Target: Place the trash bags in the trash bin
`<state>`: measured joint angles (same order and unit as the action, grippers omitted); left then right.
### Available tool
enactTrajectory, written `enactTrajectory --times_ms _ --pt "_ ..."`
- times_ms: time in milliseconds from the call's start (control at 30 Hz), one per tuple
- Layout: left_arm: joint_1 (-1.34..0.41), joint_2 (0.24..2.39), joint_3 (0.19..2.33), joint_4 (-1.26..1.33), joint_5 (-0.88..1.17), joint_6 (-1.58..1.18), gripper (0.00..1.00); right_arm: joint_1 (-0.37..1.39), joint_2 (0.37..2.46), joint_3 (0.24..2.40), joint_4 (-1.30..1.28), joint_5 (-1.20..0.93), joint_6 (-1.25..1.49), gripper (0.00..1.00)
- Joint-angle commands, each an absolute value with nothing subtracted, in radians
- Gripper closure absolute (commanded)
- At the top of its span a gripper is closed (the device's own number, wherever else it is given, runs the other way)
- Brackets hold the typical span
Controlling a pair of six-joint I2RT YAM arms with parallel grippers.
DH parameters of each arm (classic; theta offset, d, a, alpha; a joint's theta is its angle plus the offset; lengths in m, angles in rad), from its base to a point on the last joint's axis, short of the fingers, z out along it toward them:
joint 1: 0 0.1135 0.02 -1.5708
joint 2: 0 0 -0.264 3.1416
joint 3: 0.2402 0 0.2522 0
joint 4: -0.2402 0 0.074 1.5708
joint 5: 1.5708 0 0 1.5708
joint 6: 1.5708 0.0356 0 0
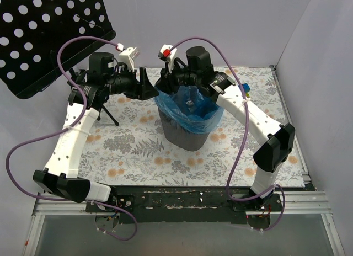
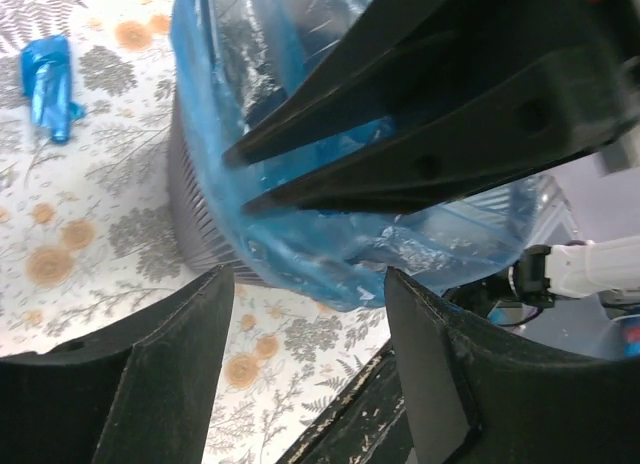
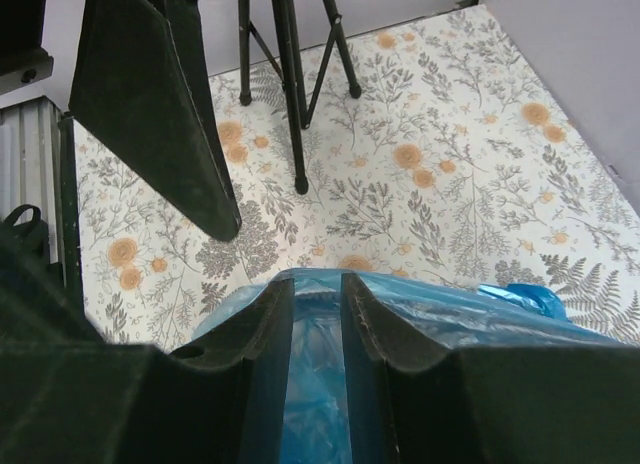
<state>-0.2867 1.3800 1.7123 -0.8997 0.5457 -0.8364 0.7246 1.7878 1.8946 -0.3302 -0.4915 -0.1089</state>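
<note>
Right gripper (image 3: pixel 316 294) closest, over far rim of trash bin (image 1: pixel 185 136); jaws stand at narrow gap, blue film between them, cannot tell whether pinched; trash bag (image 1: pixel 193 115) sits inside bin, edge folded out over rim; left gripper (image 2: pixel 310 384) just left of bin, jaws wide apart, holding nothing.

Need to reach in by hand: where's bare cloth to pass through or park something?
Free: cloth in front of the trash bin, between the two forearms; strip right of the right arm, along the wall. Crowded: bin's far rim, where left fingers and right fingers meet over the trash bag; stand legs far left.
</note>
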Motion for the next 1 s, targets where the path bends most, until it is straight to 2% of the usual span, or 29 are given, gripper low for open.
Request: enactTrajectory --times_ms 0,167,333,400,467,567,800,867,967 --pt "-0.288 1.367 1.687 -0.842 0.654 -0.844 0.35 0.753 1.832 1.951 -0.301 -0.471 -0.106 0.67" --pt "-0.288 1.427 1.726 -0.838 0.503 -0.844 0.32 0.758 1.836 1.960 -0.284 -0.472 -0.065 0.66" --pt "-0.288 1.474 1.749 -0.857 0.434 -0.810 0.41 0.758 1.829 1.957 -0.272 -0.499 -0.040 0.66" --pt "-0.287 1.476 1.727 -0.854 0.460 -0.801 0.43 0.758 1.821 1.957 -0.273 -0.494 -0.038 0.62" --pt "-0.288 1.454 1.685 -0.828 0.507 -0.810 0.44 0.756 1.819 1.963 -0.284 -0.517 -0.049 0.50" --pt "-0.287 1.421 1.609 -0.757 0.578 -0.825 0.51 0.756 1.818 1.973 -0.298 -0.575 -0.061 0.45" --pt "-0.287 1.434 1.566 -0.713 0.615 -0.856 0.87 0.753 1.822 2.022 -0.322 -0.503 -0.112 0.44" --pt "-0.287 1.437 1.569 -0.704 0.615 -0.854 1.00 0.753 1.825 2.045 -0.339 -0.477 -0.130 0.44" --pt "-0.281 1.427 1.592 -0.706 0.589 -0.868 1.00 0.752 1.806 2.042 -0.367 -0.399 -0.162 0.44"
